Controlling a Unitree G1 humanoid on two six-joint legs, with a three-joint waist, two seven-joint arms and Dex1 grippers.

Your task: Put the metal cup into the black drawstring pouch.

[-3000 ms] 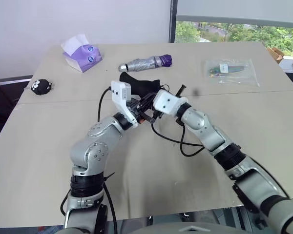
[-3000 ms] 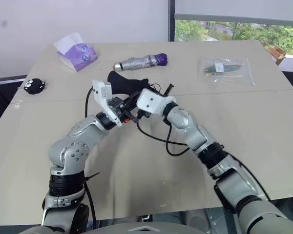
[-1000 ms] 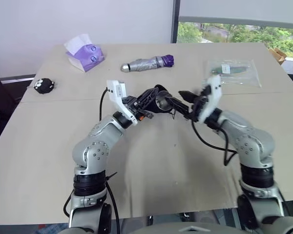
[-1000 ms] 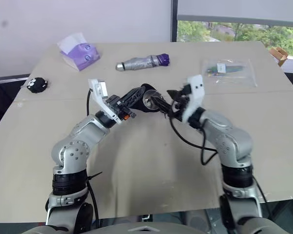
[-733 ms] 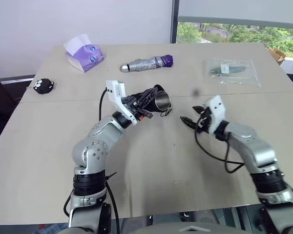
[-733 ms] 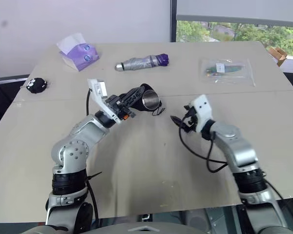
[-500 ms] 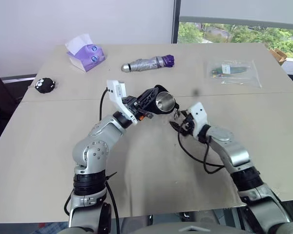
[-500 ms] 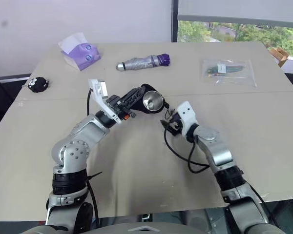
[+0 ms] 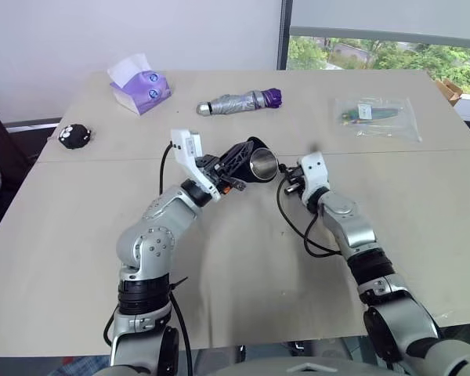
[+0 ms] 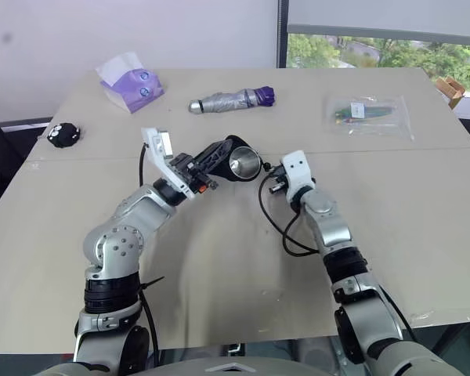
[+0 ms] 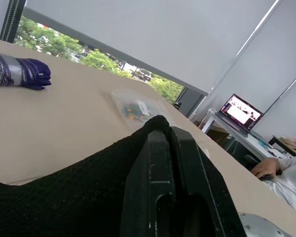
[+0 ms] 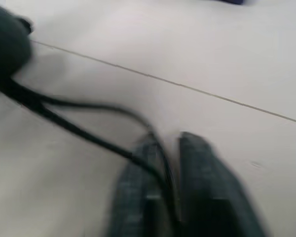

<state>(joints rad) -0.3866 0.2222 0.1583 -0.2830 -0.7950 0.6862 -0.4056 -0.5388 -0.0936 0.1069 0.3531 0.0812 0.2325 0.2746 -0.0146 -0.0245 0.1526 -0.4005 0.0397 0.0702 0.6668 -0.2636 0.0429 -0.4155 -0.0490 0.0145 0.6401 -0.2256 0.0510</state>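
**Cup sits in the pouch mouth**

Head views: your left gripper (image 9: pixel 233 166) is clamped on the soft black drawstring pouch (image 9: pixel 247 153), held above the beige table (image 9: pixel 219 258); the shiny steel cup (image 9: pixel 264 163) sits in its mouth. At the cup's 3 o'clock, your right gripper (image 10: pixel 275 182) is closed.

Left wrist view: fingers (image 11: pixel 160 163) pinch black fabric.

Right wrist view: the thin black cord (image 12: pixel 79 111) runs between the fingers (image 12: pixel 200 163).

Both head eyes look forward and down over the whole bench (image 9: pixel 243 282) — sharing nearly everything. The wrist views sit low and close, skimming its top — the left one faces the far window.
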